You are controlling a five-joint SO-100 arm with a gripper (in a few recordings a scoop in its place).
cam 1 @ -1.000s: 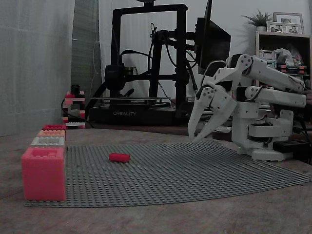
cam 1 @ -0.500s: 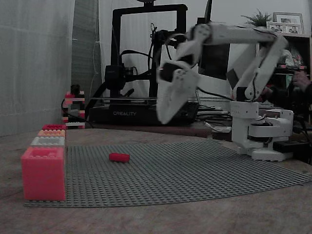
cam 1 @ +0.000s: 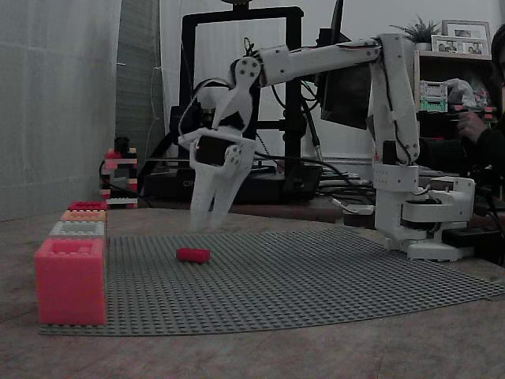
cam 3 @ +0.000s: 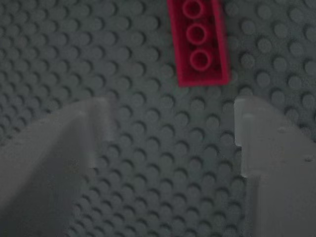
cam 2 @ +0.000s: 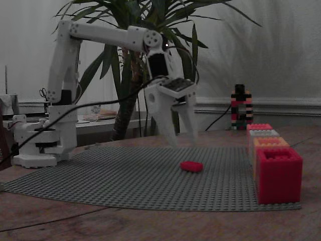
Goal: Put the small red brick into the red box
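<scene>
The small red brick (cam 1: 192, 254) (cam 2: 191, 166) lies flat on the grey studded baseplate (cam 1: 316, 276) (cam 2: 110, 175). My white gripper (cam 1: 207, 223) (cam 2: 181, 136) hangs open just above the plate, a little behind the brick and not touching it. In the wrist view the brick (cam 3: 199, 42) lies ahead of my gripper (cam 3: 170, 106), slightly right of the gap, with only bare studs between the fingers (cam 3: 74, 148). The red box (cam 1: 87, 205) (cam 2: 278, 173) stands at one end of a row of boxes along the plate's edge.
The row also holds an orange box (cam 1: 83, 215) (cam 2: 271, 142), a grey box (cam 1: 77, 229) and a pinkish-coral box (cam 1: 69, 280) (cam 2: 259, 126). A red-and-white brick stack (cam 1: 118, 178) (cam 2: 241, 108) stands beyond the plate. A 3D printer (cam 1: 237, 103) sits behind.
The arm has unfolded from beside its base and swung across the plate to the brick, hovering a little behind it. The brick has not moved.
</scene>
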